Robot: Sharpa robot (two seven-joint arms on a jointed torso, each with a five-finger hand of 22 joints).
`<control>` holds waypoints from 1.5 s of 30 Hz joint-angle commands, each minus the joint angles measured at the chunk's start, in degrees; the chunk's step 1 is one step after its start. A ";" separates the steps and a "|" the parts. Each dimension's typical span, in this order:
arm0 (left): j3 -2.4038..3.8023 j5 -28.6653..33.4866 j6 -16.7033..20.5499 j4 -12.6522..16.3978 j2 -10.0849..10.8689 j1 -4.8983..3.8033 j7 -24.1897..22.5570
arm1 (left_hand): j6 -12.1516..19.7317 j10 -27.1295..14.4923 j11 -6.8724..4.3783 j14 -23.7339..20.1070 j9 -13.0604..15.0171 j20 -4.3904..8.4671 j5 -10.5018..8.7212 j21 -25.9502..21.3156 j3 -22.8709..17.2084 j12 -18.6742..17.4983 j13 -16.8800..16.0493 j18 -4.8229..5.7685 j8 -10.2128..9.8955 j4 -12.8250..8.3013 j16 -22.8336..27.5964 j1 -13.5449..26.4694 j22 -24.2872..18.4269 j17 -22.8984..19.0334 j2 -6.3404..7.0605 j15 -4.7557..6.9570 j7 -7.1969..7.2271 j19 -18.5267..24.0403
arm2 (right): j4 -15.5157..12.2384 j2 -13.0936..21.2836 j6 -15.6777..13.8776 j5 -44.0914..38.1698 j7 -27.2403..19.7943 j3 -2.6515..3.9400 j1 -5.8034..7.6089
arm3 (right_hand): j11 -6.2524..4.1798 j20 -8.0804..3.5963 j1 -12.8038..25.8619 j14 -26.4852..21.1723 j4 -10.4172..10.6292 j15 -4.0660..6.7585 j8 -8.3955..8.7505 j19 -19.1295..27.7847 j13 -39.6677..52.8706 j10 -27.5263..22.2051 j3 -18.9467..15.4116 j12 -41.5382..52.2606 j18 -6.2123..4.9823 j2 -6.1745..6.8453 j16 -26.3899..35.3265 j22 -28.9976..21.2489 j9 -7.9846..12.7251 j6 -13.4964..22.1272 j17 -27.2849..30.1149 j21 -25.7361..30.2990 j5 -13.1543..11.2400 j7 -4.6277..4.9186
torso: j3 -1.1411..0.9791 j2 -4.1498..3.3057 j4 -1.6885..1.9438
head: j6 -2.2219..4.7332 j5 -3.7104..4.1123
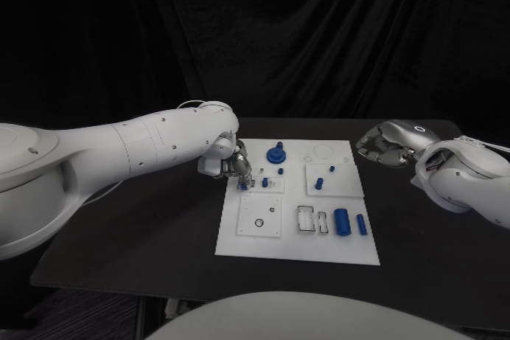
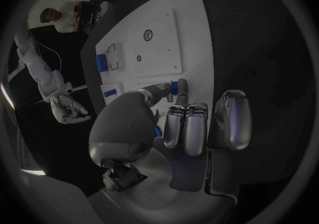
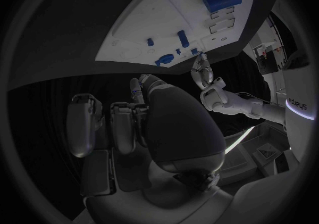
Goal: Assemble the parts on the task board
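Currently left hand sits over the task board's left edge, up toward the far end; fingers curled down, thumb and a fingertip pinching a small blue peg right at the board surface — clearest in the left wrist view, remaining fingers folded back toward the palm, touching nothing. Right hand hangs off the board's far right corner over the bare black table, fingers curled in toward the palm, nothing in them; right wrist view agrees. On the board: blue round stepped part near the far edge, just beside the left hand; two short blue pegs standing just inboard of the left fingertips; a blue peg upright in a white square block right of centre; a tiny blue piece beyond it. Near right corner: big blue cylinder and thin blue rod lying parallel, beside two rectangular slots. Near left: raised white plate with a ring mark. Left arm covers part of the board's far left corner. Writing: "sharpa"-like lettering on the robot body in the right wrist view, partly cut off, can't read it cleanly.
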State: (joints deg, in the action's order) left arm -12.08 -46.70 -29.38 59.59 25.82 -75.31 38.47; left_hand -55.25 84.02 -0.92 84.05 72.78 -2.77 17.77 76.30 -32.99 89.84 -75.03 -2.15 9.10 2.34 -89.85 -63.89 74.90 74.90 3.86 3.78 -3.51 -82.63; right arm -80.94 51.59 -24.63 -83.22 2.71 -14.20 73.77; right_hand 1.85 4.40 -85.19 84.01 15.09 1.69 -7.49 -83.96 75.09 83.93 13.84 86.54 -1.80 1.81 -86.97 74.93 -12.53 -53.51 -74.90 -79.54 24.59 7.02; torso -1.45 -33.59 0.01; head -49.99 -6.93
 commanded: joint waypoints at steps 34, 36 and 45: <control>0.01 -3.24 4.87 -2.07 -1.79 -0.11 -1.00 | 1.82 5.98 0.69 5.95 -0.25 -0.53 -0.89 1.29 1.10 0.16 -14.97 -0.82 -1.42 -2.60 -0.15 1.88 11.17 15.10 -3.06 -0.75 -0.37 -0.50 | 0.08 -0.22 0.99 -0.13 1.37 0.04 -0.46 | 0.45 0.48 -0.11 4.35 -0.06 -0.30 0.23 0.07 11.01 1.34 0.35 -0.25 -0.90 0.48 0.39 11.49 0.08 -0.23 -11.82 0.32 0.26 0.18 | -0.08 0.04 0.19 | -0.01 0.02; 0.01 -3.70 5.29 -2.10 -1.83 -0.09 -1.36 | 1.81 5.98 0.70 5.95 -0.26 -0.55 -1.03 1.30 1.30 0.16 -14.97 -0.82 -1.43 -2.46 -0.15 1.97 11.17 15.10 -3.21 -0.77 -0.38 -0.51 | 0.05 -0.20 1.14 -0.13 1.45 0.04 -0.46 | 0.45 0.48 -0.11 4.35 -0.06 -0.30 0.23 0.07 11.01 1.34 0.35 -0.25 -0.90 0.48 0.39 11.49 0.08 -0.23 -11.82 0.32 0.26 0.18 | -0.08 0.03 0.22 | -0.01 0.10; 0.01 -4.36 6.03 -2.22 -1.98 -0.01 -2.09 | 1.79 5.98 0.70 5.95 -0.26 -0.56 -1.11 1.37 1.40 0.16 -14.97 -0.81 -1.44 -2.34 -0.15 2.00 11.19 15.10 -3.41 -0.78 -0.38 -0.54 | -0.02 -0.17 1.51 -0.13 1.64 0.04 -0.46 | 0.46 0.48 -0.09 4.32 -0.06 -0.30 0.26 0.12 10.96 1.28 0.37 -0.29 -0.93 0.49 0.44 11.46 0.10 -0.18 -11.78 0.42 0.26 0.19 | -0.08 0.03 0.18 | -0.01 0.04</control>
State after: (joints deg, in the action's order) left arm -12.07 -49.96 -24.46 57.38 24.00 -75.42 37.86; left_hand -53.62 84.00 -0.52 84.05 72.59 -3.19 16.78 77.42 -31.86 89.85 -75.03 -2.14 7.98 0.00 -89.85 -61.90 74.90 74.93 1.03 3.36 -3.93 -83.05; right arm -80.85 51.39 -23.77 -83.22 3.14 -14.20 73.46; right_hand 1.85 4.61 -85.19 84.01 15.09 1.69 -7.49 -83.74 75.06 83.93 13.84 86.54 -1.80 1.81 -86.77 74.91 -12.50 -53.51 -74.90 -79.32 24.59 7.02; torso -1.52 -33.55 0.21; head -49.99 -6.88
